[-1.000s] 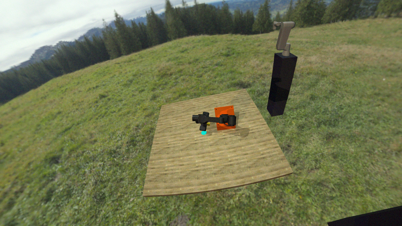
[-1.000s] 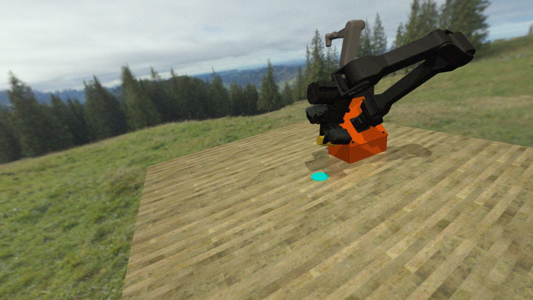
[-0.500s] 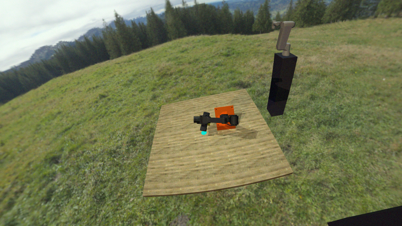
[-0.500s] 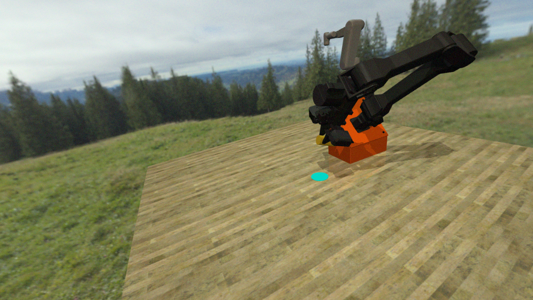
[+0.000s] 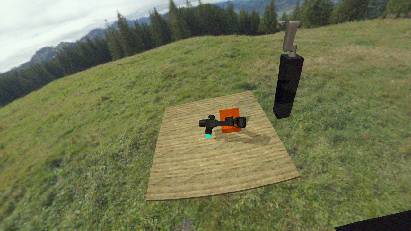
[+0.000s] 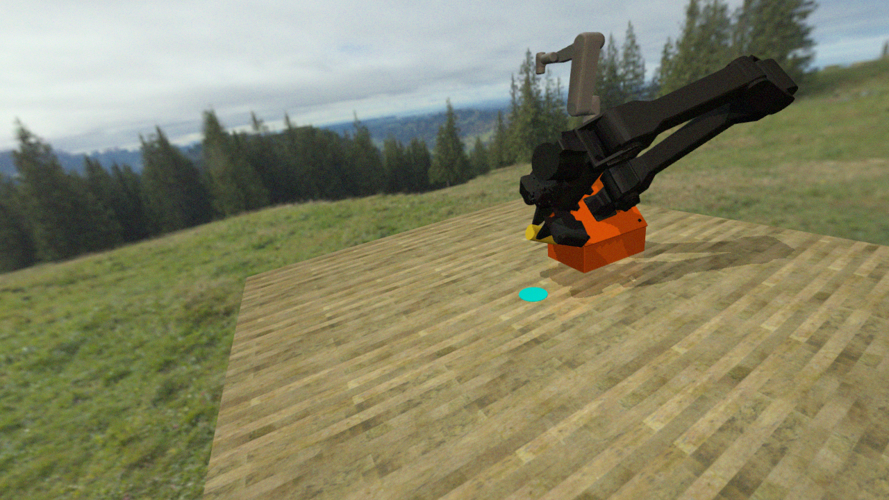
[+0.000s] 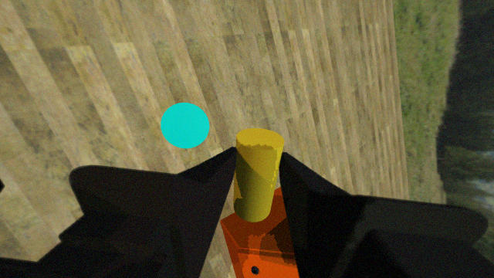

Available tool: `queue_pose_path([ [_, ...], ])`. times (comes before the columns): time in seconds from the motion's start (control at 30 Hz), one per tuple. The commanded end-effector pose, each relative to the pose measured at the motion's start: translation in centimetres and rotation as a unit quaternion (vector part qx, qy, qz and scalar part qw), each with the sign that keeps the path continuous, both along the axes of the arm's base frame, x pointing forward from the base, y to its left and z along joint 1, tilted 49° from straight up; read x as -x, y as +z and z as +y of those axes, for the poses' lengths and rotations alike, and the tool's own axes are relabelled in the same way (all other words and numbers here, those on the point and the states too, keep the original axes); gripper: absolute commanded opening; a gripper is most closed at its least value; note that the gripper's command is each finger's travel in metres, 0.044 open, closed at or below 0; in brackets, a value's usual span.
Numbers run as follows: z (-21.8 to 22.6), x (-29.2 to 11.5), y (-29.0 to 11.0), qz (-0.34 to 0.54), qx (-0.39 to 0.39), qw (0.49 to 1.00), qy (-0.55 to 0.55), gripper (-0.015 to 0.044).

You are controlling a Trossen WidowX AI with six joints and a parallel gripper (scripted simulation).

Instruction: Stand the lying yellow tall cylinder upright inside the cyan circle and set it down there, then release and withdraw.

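Yellow cylinder [image 7: 256,174]: carried in the air, pinched between the two black fingers. In the wrist view one flat end points away toward the wood; from the exterior view only a yellow end [image 6: 535,232] peeks out on the left of the gripper, tilted, not yet upright.

Cyan circle [image 6: 533,294]: flat on the wooden platform [image 6: 435,385], nearer than the orange base block [image 6: 605,245] and a little to its left. Nothing stands on it.

Offset: in the wrist view the circle [image 7: 184,125] sits left of the cylinder's end, apart from it. Judged not lined up yet.

Gripper [image 7: 258,154]: jaws partly closed, at a narrowish gap set by the cylinder's width, pressing its curved sides. Touches nothing else that I can make out.

Arm [image 6: 683,118]: folded low over the base block, wrist well above the boards.

Risk, tilt: if the cylinder goes down leaning, its edge would meet the wood first and it would likely topple on release.

Risk, placement: lowering from this spot would likely land it outside or across the circle's rim.

Risk, grip: a round, smooth-looking body held on two lines of contact may swivel in the fingers while being turned.

Risk, clearance: the cylinder's near end hangs close over the base block in the wrist view; a swing could clip it.

Risk, withdrawal: a finger dragging on the way out could knock a tall, narrow piece over.
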State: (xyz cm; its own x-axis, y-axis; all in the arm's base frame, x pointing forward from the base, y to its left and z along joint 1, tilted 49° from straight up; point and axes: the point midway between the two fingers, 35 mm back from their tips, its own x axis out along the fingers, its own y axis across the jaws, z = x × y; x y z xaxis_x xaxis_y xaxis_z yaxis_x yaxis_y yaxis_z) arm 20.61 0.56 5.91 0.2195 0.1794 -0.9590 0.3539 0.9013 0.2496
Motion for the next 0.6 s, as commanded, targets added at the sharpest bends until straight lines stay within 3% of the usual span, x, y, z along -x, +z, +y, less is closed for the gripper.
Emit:
queue_pose_path([
  [0.0,-0.04,0.23,-0.14,-0.006,0.009,1.000,-0.006,0.0105],
  [0.57,-0.11,0.26,-0.14,-0.041,0.038,0.998,-0.030,0.0105],
])
